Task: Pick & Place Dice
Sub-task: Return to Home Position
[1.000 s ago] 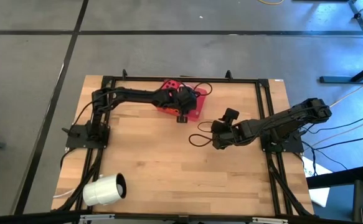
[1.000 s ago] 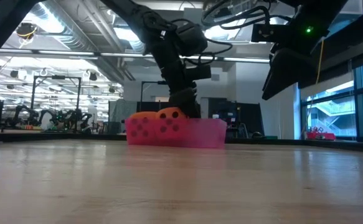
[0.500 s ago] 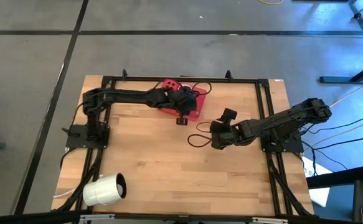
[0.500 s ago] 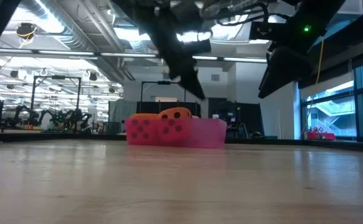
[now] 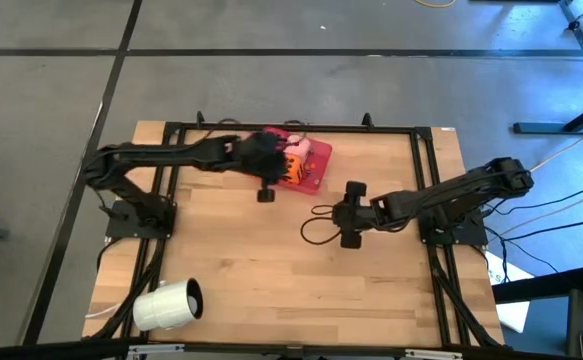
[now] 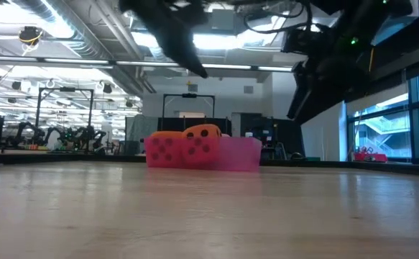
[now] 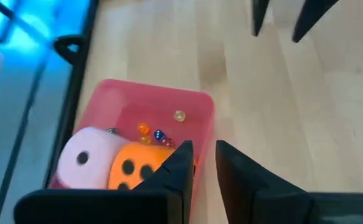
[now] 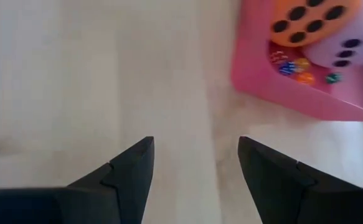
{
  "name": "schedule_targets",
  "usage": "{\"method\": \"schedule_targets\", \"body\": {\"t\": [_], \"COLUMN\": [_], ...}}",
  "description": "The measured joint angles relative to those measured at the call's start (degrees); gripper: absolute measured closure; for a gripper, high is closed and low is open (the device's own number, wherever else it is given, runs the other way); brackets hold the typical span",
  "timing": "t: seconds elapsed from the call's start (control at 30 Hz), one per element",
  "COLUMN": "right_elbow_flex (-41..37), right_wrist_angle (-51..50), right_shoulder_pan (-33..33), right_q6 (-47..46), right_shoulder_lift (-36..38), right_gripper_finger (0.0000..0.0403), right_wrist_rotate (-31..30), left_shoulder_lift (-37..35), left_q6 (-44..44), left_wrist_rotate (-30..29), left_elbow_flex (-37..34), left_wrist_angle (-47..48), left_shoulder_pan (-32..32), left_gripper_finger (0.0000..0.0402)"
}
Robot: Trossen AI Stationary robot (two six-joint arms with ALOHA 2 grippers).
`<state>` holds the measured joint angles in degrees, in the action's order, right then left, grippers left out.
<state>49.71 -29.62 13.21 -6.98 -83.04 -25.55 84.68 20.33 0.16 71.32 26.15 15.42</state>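
The pink-red tray (image 5: 318, 152) sits by the table's far edge with the dice in it. The left wrist view shows a pale pink die (image 7: 84, 155) beside an orange die (image 7: 134, 165). In the low view orange dice (image 6: 202, 132) show above the tray's rim. My left gripper (image 7: 203, 148) hangs above the tray's left side (image 5: 274, 162), fingers a narrow gap apart, holding nothing. My right gripper (image 8: 197, 146) is open over bare wood near-right of the tray (image 5: 341, 215).
Small coloured beads (image 7: 158, 132) lie on the tray floor. A white cup (image 5: 168, 305) lies on its side near the table's near left corner. A dark cable loop (image 5: 316, 225) hangs by the right gripper. Bare wood stretches across the table's middle and near side.
My left gripper has risen out of the tray and drawn back toward the table's left edge, leaving the orange die beside the pink one. The pink and orange dice now show from above. My right gripper has shifted a little toward the left and turned.
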Motion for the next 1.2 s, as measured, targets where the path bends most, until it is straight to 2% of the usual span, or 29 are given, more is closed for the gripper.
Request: {"method": "schedule_targets", "body": {"t": [0.2,0.4,0.53,0.6,0.67,0.9,1.07,1.2], "right_elbow_flex": [-0.02,-0.12,-4.56,-9.19,-14.51,-28.67,-32.47,-33.55], "right_wrist_angle": [-0.36,2.41,8.21,11.94,16.62,31.09,32.24,32.54], "right_shoulder_pan": [0.07,-1.63,-5.23,-7.13,-8.93,-13.39,-14.12,-14.91], "right_q6": [3.4,15.48,19.56,19.89,19.89,19.88,21.16,21.06], "right_shoulder_lift": [4.7,14.08,22.14,26.53,30.76,43.04,44.33,44.18], "right_gripper_finger": [0.0169,0.0169,0.0169,0.0169,0.0169,0.017,0.0173,0.02], "right_wrist_rotate": [6.68,7.74,16.6,22.15,24.83,23.58,21.95,20.4], "left_shoulder_lift": [-13.97,-25.05,-31.41,-34.52,-37.43,-45.34,-47.57,-47.52], "left_q6": [-4.82,-6.26,-6.53,-6.96,-6.98,-8.41,-10.3,-10.76], "left_wrist_rotate": [-0.75,-2.45,-6.58,-7.56,-7.76,-7.79,-7.86,-7.84], "left_elbow_flex": [-18.33,-31.26,-36.59,-39.04,-41.63,-48.31,-50.48,-50.44], "left_wrist_angle": [-15.52,-26.02,-30.32,-32.31,-33.74,-36.73,-36.15,-35.73], "left_shoulder_pan": [-0.1,-2.47,-4.22,-5.01,-5.59,-6.12,-6.12,-6.4], "left_gripper_finger": [0.0345,0.0346,0.0349,0.0351,0.0353,0.0355,0.0354,0.0353]}}
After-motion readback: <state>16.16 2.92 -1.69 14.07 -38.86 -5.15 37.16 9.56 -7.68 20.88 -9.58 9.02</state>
